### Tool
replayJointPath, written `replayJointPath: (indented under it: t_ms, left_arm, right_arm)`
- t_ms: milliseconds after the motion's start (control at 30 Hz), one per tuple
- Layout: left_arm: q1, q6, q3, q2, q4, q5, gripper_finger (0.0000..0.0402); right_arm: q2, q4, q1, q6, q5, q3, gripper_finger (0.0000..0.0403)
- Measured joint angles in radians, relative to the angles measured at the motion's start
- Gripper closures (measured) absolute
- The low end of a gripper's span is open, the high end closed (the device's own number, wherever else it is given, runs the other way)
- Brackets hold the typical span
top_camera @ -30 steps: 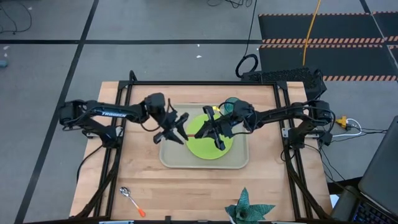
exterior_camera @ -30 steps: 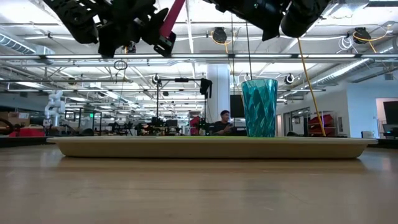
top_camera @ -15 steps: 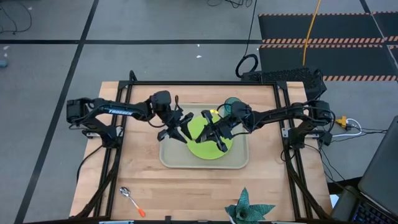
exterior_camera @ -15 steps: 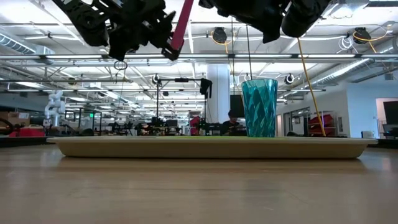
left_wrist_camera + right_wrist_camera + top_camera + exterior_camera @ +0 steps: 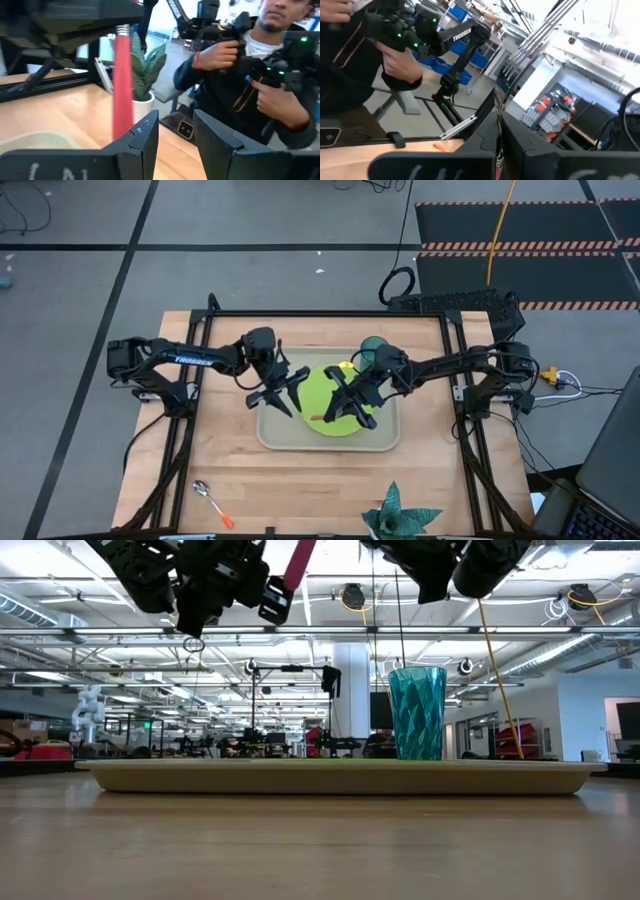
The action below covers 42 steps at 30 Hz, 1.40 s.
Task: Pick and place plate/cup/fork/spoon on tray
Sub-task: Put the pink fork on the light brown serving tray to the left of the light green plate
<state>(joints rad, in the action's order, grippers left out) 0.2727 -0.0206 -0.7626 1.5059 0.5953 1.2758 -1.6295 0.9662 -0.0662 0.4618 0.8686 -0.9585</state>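
- The tray lies flat on the table.
- The cup stands upright on it.
- The left gripper hangs above, the fork in the right one.
- The right gripper hangs above the plate.

Both arms meet above a loaded tray at mid-table.

The plate lies in the tray, the cup standing at the tray's far right corner. The left gripper hangs over the tray's left part; the right gripper hangs over the plate, holding the fork. The spoon lies on the table near its front left corner, a plant at the front edge.
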Motion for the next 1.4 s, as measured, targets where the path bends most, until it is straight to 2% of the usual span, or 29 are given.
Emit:
replayJointPath:
  t_ms: [200, 367, 500, 700, 800, 967, 1167, 1400]
  left_arm:
    - [0.010, -0.079, 0.001, 0.000, -0.001, -0.148, 0.0277]
    - [-0.001, -0.089, 0.001, 0.000, -0.001, -0.155, 0.0277]
    - [-0.013, -0.089, 0.001, 0.000, -0.024, -0.186, 0.0277]
    - [-0.030, -0.052, -0.037, 0.000, -0.150, -0.234, 0.0277]
    - [-0.037, -0.001, -0.046, 0.000, -0.210, -0.240, 0.0277]
    - [-0.037, 0.029, -0.047, 0.000, -0.196, -0.236, 0.0281]
    - [-0.037, 0.053, -0.047, 0.000, -0.173, -0.185, 0.0326]
    - [-0.032, 0.045, -0.047, 0.000, -0.174, -0.181, 0.0326]
  right_arm:
    - [0.000, 0.027, 0.016, 0.048, -0.049, 0.000, 0.0403]
    - [0.000, 0.043, 0.016, 0.059, -0.073, 0.000, 0.0403]
    - [0.000, 0.048, 0.016, 0.076, -0.148, 0.000, 0.0403]
    - [-0.021, 0.088, 0.016, 0.100, -0.244, 0.000, 0.0403]
    - [-0.040, 0.108, 0.016, 0.096, -0.245, 0.000, 0.0403]
    - [-0.043, 0.112, 0.016, 0.081, -0.244, 0.000, 0.0403]
    - [-0.043, 0.119, 0.016, 0.032, -0.242, 0.000, 0.0403]
    - [-0.043, 0.118, 0.016, -0.006, -0.240, 0.000, 0.0403]
